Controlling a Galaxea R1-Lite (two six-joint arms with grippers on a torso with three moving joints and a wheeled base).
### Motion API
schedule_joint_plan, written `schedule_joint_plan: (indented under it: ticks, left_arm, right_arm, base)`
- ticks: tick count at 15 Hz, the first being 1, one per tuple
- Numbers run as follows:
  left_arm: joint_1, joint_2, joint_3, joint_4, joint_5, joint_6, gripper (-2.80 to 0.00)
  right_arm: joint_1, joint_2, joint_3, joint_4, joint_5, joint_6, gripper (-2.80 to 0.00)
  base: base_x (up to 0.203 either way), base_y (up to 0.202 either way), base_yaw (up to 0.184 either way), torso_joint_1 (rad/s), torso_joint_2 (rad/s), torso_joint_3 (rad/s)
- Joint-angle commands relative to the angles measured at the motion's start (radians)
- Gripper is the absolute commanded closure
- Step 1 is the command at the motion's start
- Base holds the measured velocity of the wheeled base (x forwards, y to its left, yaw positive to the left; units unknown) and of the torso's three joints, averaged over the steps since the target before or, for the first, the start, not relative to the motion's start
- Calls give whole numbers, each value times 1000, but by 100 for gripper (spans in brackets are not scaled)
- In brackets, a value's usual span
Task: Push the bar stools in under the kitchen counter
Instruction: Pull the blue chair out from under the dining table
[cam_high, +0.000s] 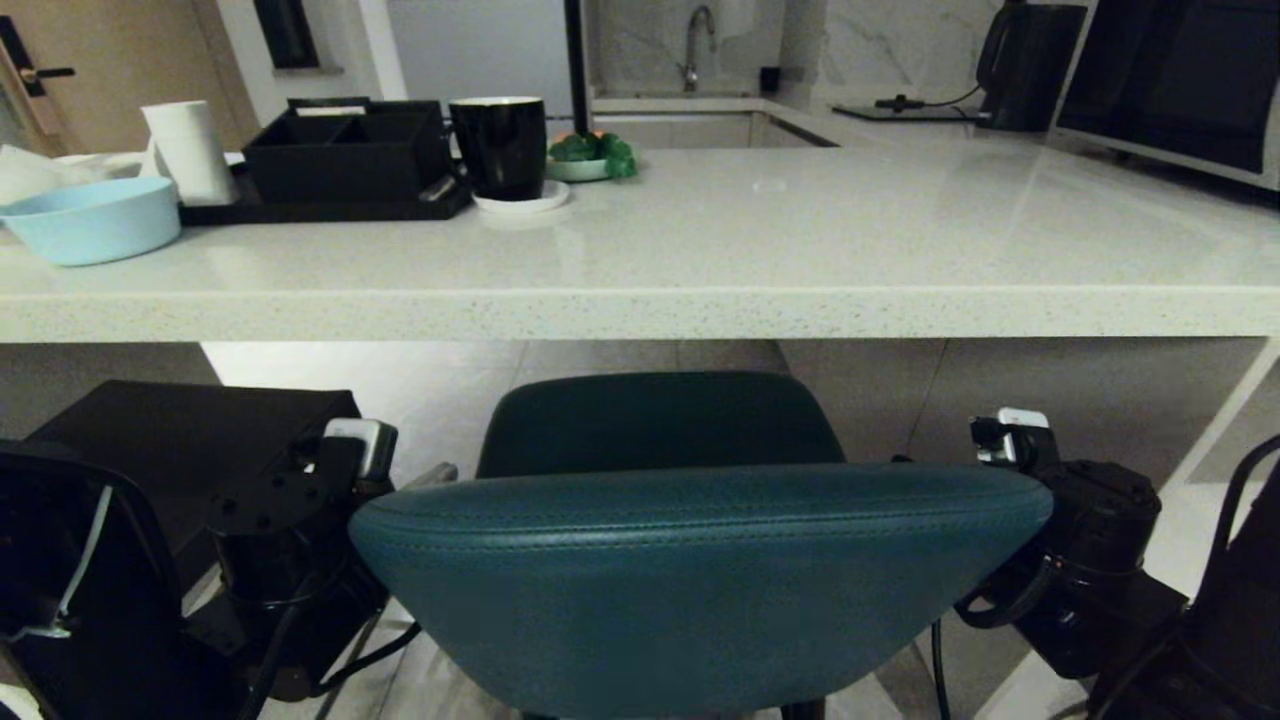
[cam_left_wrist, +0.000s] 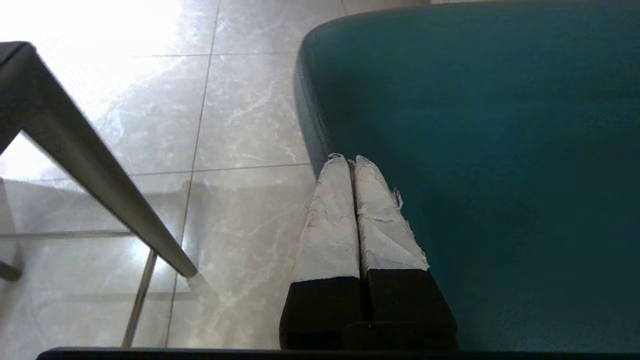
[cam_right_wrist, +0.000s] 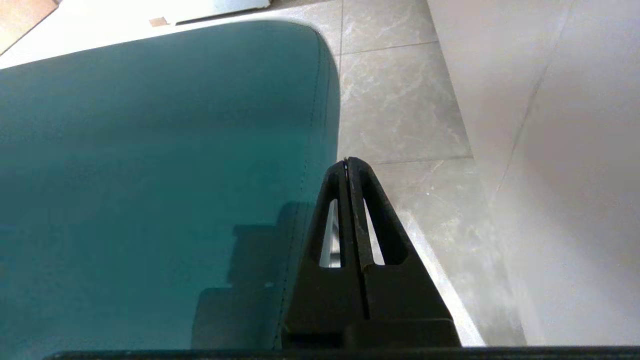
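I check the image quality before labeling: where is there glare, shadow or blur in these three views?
Head view: soft reflections on the kitchen counter, deep shade beneath it, the teal stool sharp. Left wrist view: strong white glare on the floor tiles at one corner; a dark stool leg is slightly blurred. Right wrist view: even light; the right gripper casts a blocky shadow on the teal back.

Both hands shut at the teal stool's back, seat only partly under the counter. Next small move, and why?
Probably a short, even push forward with both hands. The left hand and right hand, both shut, sit at opposite ends of the teal stool's backrest, and its seat reaches only partway under the kitchen counter. Equal pressure should keep it from swinging toward the dark grey stool.
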Motion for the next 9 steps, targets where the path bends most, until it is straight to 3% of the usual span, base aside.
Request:
schedule_joint_plan:
  ticks: [1,7,9]
  left_arm:
    - [-1,1,-2,-7,-1,1,0]
    - [-8,4,-5,-7,-1,1,0]
    - [-8,11,-7,-7,1,1,0]
  right_arm:
    - [1,-4,1,-7,-5,0,0]
    - [-1,-2,-2,-7,-18,0,0]
    - [-2,12,-7,-7,-19,2,0]
  base:
    - [-179,0,-4,-2,2,2]
    - [-193,0,-2,-2,2,4]
    - [-66,0,-4,-4,1,4]
